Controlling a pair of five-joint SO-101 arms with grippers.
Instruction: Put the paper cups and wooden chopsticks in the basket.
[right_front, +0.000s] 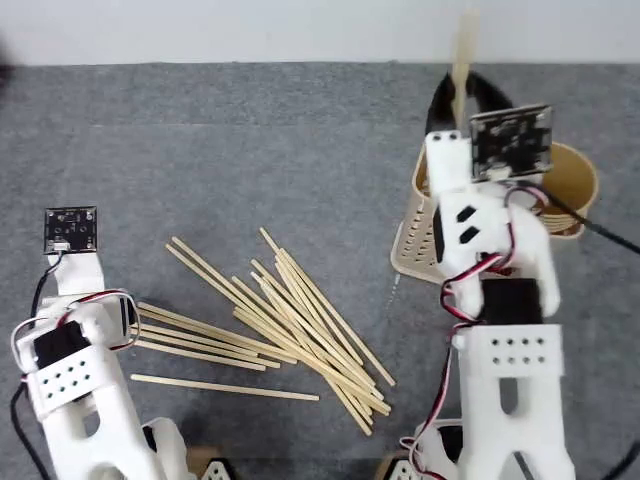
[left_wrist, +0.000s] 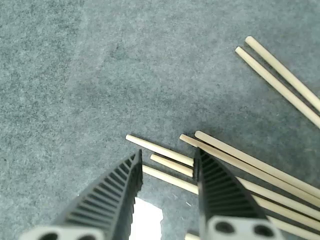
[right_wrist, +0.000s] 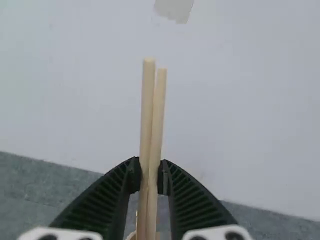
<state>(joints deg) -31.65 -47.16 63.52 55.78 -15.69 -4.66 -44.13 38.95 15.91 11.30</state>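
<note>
i record the left arm (right_front: 70, 365) folded low at the near left of the table (right_front: 300, 150), wrist pitched downward, and the left gripper (left_wrist: 167, 156) hanging close over the surface with its jaws parted, a plain gap between them. the right arm (right_front: 500, 330) is stretched away from its base toward the far side. the right gripper (right_wrist: 150, 167) is clamped on two chopsticks (right_wrist: 150, 115) that stand upright between its jaws.

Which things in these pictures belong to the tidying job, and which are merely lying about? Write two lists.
Belong to the job:
basket
paper cup
loose chopsticks on the table
held chopsticks, clamped in the right gripper
left gripper, open over chopstick ends

Just there:
grey table cover
white wall
</note>
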